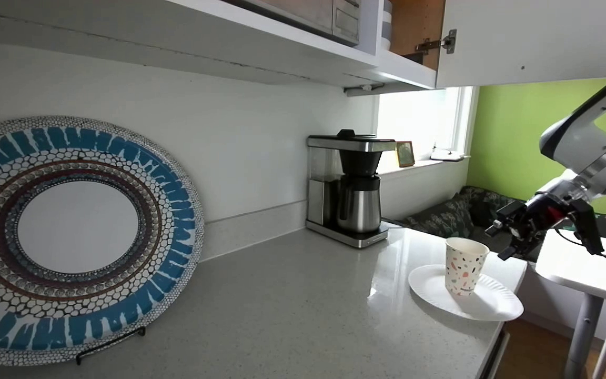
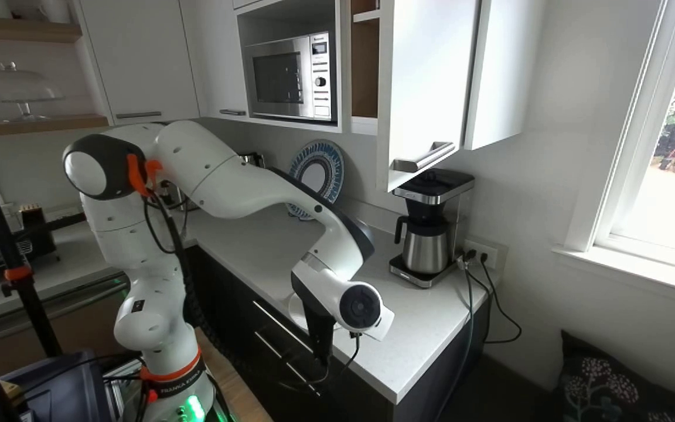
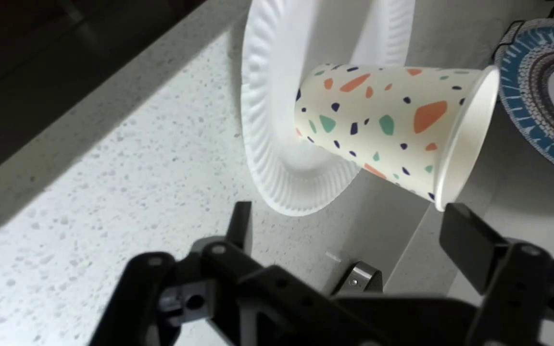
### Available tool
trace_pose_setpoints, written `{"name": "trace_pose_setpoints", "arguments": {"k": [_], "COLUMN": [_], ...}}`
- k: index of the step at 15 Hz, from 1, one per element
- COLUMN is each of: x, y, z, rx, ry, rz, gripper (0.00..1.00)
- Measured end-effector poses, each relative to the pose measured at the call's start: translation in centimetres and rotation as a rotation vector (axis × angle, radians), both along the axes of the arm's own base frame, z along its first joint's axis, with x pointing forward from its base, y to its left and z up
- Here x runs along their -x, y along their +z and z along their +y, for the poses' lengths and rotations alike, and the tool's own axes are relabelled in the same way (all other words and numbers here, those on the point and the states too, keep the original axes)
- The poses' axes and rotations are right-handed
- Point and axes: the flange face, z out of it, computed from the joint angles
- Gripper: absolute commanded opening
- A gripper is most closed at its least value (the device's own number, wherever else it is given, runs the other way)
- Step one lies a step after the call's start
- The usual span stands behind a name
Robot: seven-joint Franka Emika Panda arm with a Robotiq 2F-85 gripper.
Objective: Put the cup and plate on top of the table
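White rounded arm [image 2: 232, 190], orange clips [image 2: 136, 174], black cable [image 2: 185, 278], black tool [image 3: 350, 223]

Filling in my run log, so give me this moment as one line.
gripper: open, holding nothing | fleck-printed paper cup: upright on fluted paper plate | fluted paper plate: on countertop

cup [image 3: 378, 125]: paper | plate [image 3: 277, 120]: ridged paper | countertop [image 1: 292, 295]: glossy | carafe [image 2: 425, 251]: metal | cushion [image 2: 613, 384]: perhaps cloth

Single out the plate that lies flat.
The small plain white plate with the fluted rim, lying on the countertop under the cup; the large blue-patterned plate stands on edge instead.
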Motion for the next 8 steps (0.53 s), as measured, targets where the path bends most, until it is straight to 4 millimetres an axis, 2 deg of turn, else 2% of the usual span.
{"name": "trace_pose_setpoints", "arguments": {"k": [3,8], "x": [0.5,0.5], "y": [3.7,9.8], "z": [1.4,5.3], "rx": [0.1,0.254], "ry": [-0.011,-0.012], "rz": [0.043,0.183], "gripper": [1.0,1.0]}}
